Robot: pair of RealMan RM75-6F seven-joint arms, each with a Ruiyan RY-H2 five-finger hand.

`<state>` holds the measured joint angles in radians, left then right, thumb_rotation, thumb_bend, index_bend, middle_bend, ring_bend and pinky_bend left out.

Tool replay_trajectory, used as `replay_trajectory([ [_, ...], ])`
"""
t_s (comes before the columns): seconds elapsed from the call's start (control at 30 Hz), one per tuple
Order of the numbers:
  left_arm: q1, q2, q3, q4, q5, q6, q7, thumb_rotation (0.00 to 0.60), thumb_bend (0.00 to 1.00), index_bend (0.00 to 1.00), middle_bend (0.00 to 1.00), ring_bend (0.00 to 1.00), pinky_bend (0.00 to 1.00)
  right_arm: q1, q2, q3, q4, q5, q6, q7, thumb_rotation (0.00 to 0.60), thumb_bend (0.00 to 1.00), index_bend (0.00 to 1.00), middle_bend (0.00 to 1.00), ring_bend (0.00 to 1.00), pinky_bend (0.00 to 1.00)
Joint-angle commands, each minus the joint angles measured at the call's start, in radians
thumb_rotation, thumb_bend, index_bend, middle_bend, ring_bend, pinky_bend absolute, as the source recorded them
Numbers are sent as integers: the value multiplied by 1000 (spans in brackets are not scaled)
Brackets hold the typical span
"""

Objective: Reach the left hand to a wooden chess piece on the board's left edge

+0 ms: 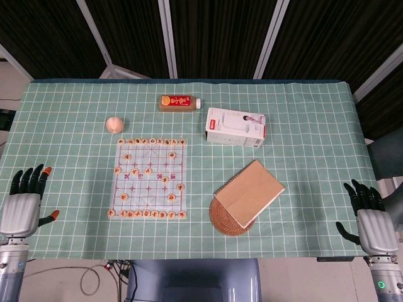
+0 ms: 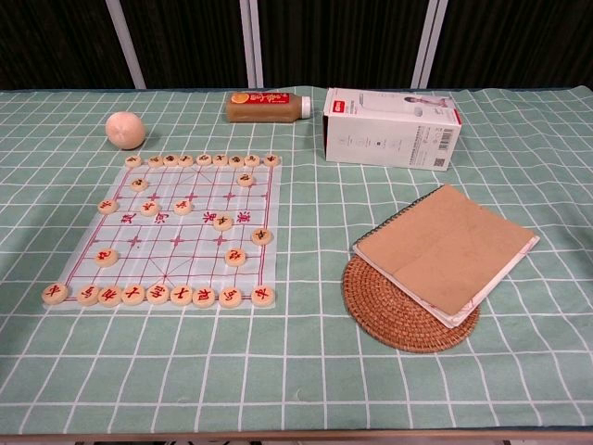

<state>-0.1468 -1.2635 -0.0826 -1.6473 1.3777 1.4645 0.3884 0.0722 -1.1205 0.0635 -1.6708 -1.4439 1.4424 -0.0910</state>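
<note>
A clear chess board (image 1: 151,179) (image 2: 176,232) lies left of the table's middle, with several round wooden pieces on it. Along its left edge sit pieces such as one (image 1: 117,170) (image 2: 107,206) midway up and one (image 1: 111,213) (image 2: 56,293) at the near corner. My left hand (image 1: 25,200) hovers at the table's near left edge, well left of the board, fingers spread and holding nothing. My right hand (image 1: 370,214) stays at the near right edge, open too. The chest view shows neither hand.
A peach-coloured ball (image 1: 114,124) (image 2: 125,130) lies beyond the board's far left corner. A juice bottle (image 1: 179,102) lies on its side at the back, next to a white box (image 1: 235,126). A brown notebook (image 1: 250,192) rests on a woven coaster (image 1: 228,220).
</note>
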Motion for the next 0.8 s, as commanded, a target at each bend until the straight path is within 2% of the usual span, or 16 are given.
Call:
replay_trajectory([
  [0.03, 0, 0, 0, 0, 0, 0, 0, 600, 0, 0, 0, 0, 0, 0, 0, 0, 0, 0, 0, 0, 600, 343, 0, 0, 0, 0],
  [0.8, -6, -2, -2, 4, -9, -11, -6, 600, 0, 0, 0, 0, 0, 2, -3, 3, 0, 12, -5, -9, 600, 344, 0, 0, 0, 0],
])
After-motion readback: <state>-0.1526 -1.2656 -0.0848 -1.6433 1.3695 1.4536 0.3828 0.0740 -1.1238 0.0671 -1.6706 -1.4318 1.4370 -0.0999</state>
